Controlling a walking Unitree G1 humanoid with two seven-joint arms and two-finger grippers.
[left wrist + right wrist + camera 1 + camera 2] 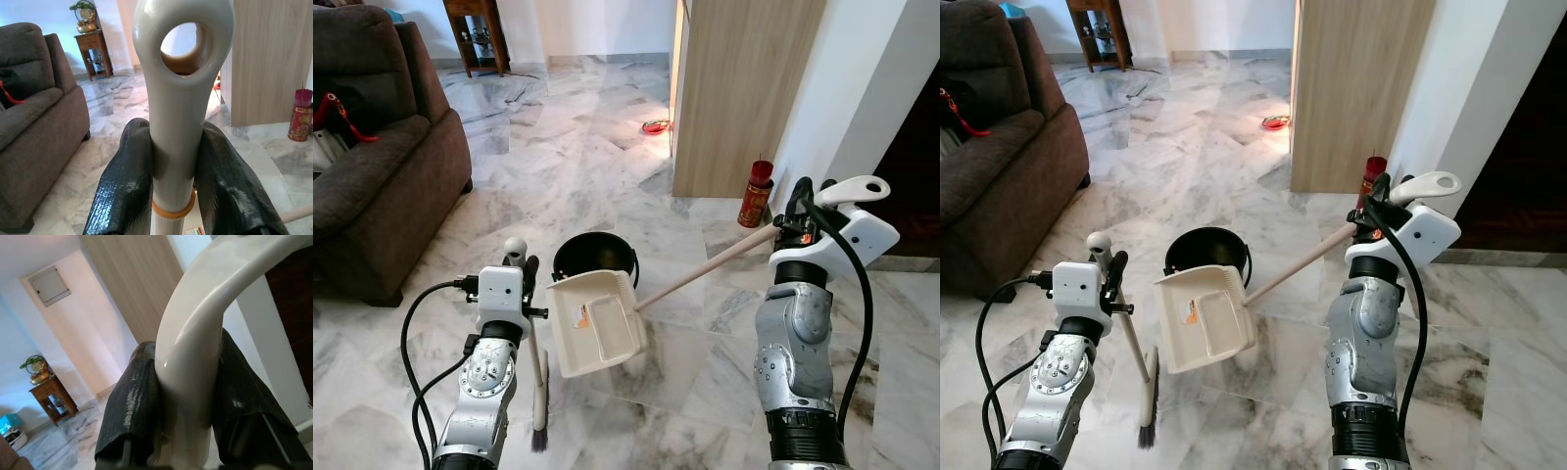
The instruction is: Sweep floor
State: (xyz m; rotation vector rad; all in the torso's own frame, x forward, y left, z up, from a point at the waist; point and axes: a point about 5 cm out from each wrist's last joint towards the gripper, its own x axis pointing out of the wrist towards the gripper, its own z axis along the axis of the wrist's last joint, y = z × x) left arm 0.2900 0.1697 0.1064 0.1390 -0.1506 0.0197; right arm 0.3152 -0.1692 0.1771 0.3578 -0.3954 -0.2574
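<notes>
My left gripper (523, 264) is shut on the grey handle of a broom (176, 107), just below its hanging hole. The broom stands nearly upright with its dark bristles (540, 431) on the marble floor. My right gripper (800, 211) is shut on the white looped grip (195, 347) of a long-handled cream dustpan (597, 323). The pan hangs tilted above the floor, its upper edge just in front of a black bin (595, 257). A wooden shaft (705, 269) runs from the pan up to my right gripper.
A brown sofa (372, 166) stands at the left. A wooden panel (744, 88) rises ahead right, with a red can (756, 194) at its foot and a small red object (656, 126) on the floor behind. A wooden side table (475, 34) stands far back.
</notes>
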